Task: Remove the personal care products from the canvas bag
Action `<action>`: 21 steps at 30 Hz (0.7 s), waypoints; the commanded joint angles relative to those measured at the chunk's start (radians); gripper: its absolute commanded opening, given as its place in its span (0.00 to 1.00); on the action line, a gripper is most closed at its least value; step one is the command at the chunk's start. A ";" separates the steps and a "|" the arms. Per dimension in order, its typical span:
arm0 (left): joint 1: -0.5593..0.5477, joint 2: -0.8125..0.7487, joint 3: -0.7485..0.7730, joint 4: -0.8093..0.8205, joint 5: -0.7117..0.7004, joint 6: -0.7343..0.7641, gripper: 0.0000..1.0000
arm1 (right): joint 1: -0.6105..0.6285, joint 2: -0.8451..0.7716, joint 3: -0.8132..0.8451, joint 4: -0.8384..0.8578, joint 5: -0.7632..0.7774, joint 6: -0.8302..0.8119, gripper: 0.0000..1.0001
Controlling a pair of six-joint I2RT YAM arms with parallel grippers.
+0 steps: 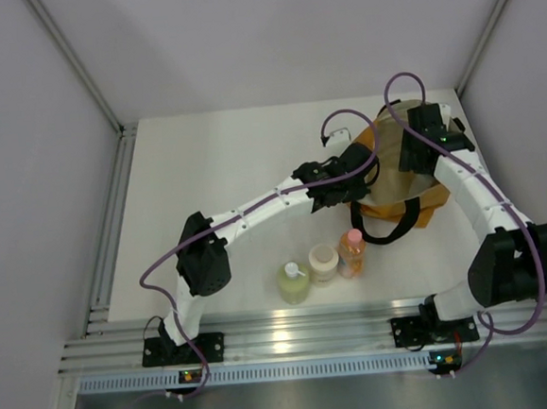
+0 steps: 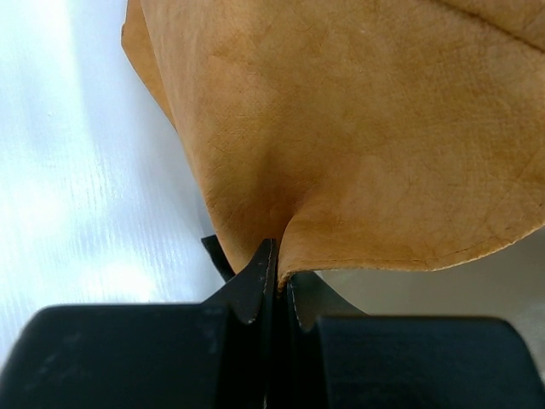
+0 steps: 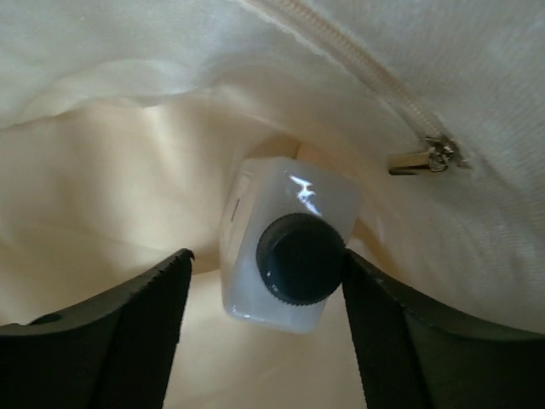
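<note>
- At the near part of the white table (image 1: pixel 205 172), 3 containers are seen standing upright in a close row outside the bag: a yellow-green bottle (image 1: pixel 294 282) with a white pump, a cream round jar (image 1: pixel 324 262) and an orange bottle (image 1: pixel 352 253) with a pink cap.
- Any print on these 3 is too small to be read.
- Just beyond the orange bottle, a black strap handle (image 1: pixel 386 234) is seen lying in a loop on the table.
- The left gripper (image 1: pixel 337 192) (image 2: pixel 277 285) is shown clenched on the edge of the canvas bag (image 1: pixel 382 144) (image 2: pixel 366 145). In the left wrist view, the mustard-tan fabric is pinched between the 2 closed fingertips (image 2: pixel 255 290), with a stitched hem running along the lower edge.
- The bag itself is placed at the far right of the table, well beyond the 3 containers, with its mouth turned upward.
- The right gripper (image 1: pixel 423 151) (image 3: pixel 264 273) is lowered into the bag's mouth, with its jaws parted and nothing grasped.
- Between those jaws, the milky-white square bottle (image 3: pixel 255 204) with a black ribbed cap is shown resting on the cream lining (image 3: pixel 102 196). 1 finger is just beside the cap and the other stands apart from the bottle's wall.
- A small mark on the bottle's side cannot be read.
- Farther in, a metal zipper pull (image 3: pixel 430 158) is shown hanging from a cream zipper sewn into the lining.
</note>
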State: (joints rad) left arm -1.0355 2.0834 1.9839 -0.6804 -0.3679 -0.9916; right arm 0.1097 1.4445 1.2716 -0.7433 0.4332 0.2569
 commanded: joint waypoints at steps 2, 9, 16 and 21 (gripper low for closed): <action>0.003 -0.013 0.016 0.008 -0.026 0.022 0.00 | -0.022 0.005 0.005 0.070 0.006 -0.013 0.65; 0.003 -0.013 0.029 0.008 -0.014 0.022 0.00 | -0.073 -0.001 -0.075 0.131 -0.050 -0.022 0.38; 0.003 -0.016 0.026 0.007 -0.009 0.027 0.00 | -0.088 -0.010 -0.094 0.157 -0.057 -0.031 0.04; 0.003 -0.014 0.027 0.008 -0.009 0.027 0.00 | -0.088 -0.062 -0.094 0.194 -0.091 -0.033 0.00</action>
State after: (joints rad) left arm -1.0348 2.0834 1.9842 -0.6800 -0.3645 -0.9840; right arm 0.0422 1.4170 1.1965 -0.5995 0.4110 0.2115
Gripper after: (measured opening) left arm 0.056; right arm 0.464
